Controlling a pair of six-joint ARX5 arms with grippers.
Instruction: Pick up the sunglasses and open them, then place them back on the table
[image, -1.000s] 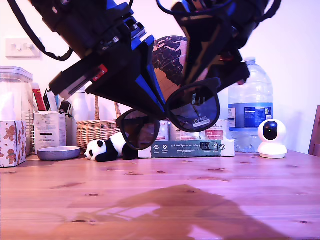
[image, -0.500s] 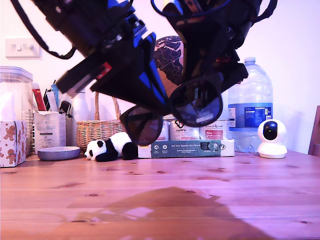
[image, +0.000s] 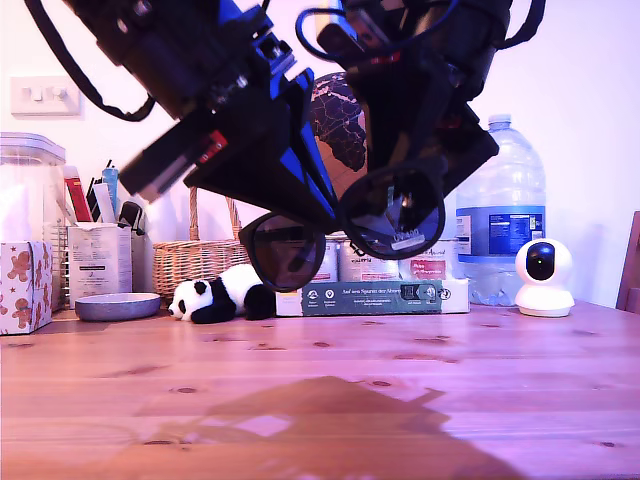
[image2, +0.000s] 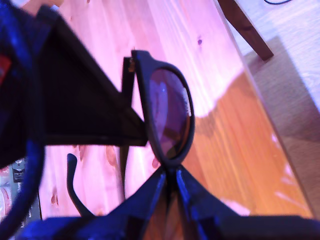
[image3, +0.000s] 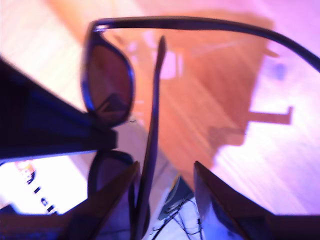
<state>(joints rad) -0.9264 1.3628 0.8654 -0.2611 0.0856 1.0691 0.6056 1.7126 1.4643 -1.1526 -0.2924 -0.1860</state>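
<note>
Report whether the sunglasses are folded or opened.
Partly opened: in the second wrist view, the sunglasses show one arm swung out from the frame, the other folded across.

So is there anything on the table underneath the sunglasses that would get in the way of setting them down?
Nothing visible: the sunglasses hang above bare table; the panda toy and tray of cans sit further back.

Glossy dark plastic sunglasses (image: 345, 232) with shiny lenses, above the smooth, knotty, faintly reflective wood table (image: 500, 380).

Both arms are black with blue panels, black looping cables (image: 60, 70) and a small red tag (image: 205, 146).
</note>
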